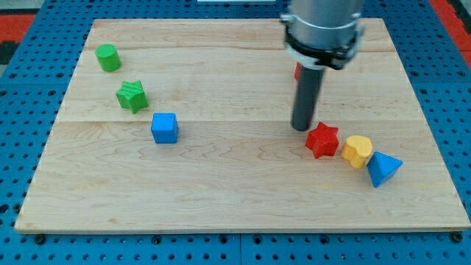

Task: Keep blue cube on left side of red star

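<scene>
The blue cube sits on the wooden board at the view's left of centre. The red star lies far to its right, at the view's right of centre. My tip touches the board just to the upper left of the red star, very close to it and far from the blue cube. The rod rises from the tip to the arm's grey body at the view's top.
A green star and a green cylinder lie at the upper left. A yellow block and a blue triangular block follow the red star to the right. A red block shows partly behind the rod.
</scene>
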Robot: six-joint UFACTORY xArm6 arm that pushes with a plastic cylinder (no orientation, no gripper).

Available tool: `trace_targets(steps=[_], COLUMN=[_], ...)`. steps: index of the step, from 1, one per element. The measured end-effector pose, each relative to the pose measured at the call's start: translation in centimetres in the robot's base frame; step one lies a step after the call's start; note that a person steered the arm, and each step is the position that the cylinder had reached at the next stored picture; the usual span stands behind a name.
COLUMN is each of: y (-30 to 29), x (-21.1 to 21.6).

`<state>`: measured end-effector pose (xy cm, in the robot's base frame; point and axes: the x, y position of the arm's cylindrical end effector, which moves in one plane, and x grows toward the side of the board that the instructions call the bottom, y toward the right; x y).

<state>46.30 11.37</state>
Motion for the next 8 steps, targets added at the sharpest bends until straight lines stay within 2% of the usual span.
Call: trace_targets(steps=[1,2,3,4,5,6,7,8], y=[1.6,-3.4,-10.6,-18.8,-27.5,-28.0,-19.9,-9.7], x=[4.4,3.2,3.6,8.7,4.2,-1.4,0.3,5.2])
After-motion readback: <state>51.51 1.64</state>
